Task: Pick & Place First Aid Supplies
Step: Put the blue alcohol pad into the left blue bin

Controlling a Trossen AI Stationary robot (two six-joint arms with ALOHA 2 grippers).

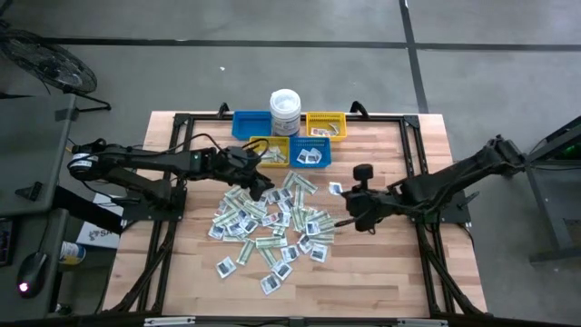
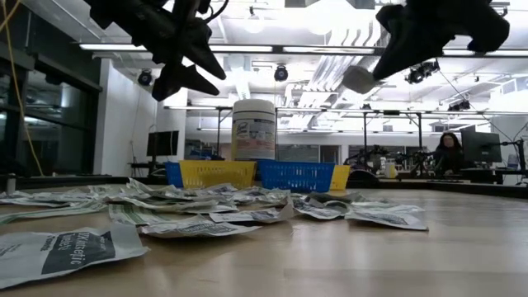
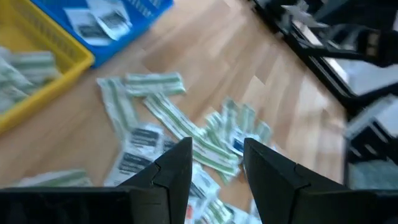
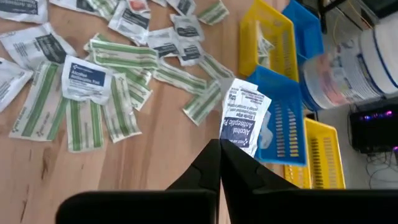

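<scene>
Packets [image 1: 272, 227] are lying scattered over the middle of the wooden table [image 1: 381, 272], in front of the blue and yellow bins [image 1: 313, 156]. One white square packet [image 4: 244, 123] is being pinched between the closed fingers of the right gripper [image 4: 220, 144], raised above the heap's right edge. The left gripper [image 3: 216, 152] is being held over the heap's back-left part, jaws apart and empty.

Dozens of flat paper packets [image 1: 268, 227] — white squares, green-and-white strips — are scattered mid-table; one white packet [image 4: 245, 123] is pinched upright, raised.
</scene>
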